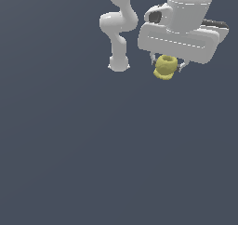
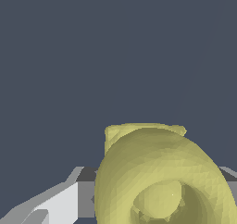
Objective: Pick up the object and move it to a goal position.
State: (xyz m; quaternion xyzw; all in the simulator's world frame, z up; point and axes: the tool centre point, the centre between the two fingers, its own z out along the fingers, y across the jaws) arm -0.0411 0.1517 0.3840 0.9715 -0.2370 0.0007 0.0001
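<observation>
End effector [image 1: 165, 67] is closed on the object [image 1: 165, 67], a pale yellow lumpy piece with a hollow, held between the fingers [image 1: 152, 59] under the white hand. Wrist view: object [image 2: 162, 177] fills the lower middle and right of the frame close up, a finger [image 2: 55, 204] on each side of it.

obstacles: arm's own links [image 1: 119, 29] beside tool [image 1: 165, 67] | elsewhere: open dark space
</observation>
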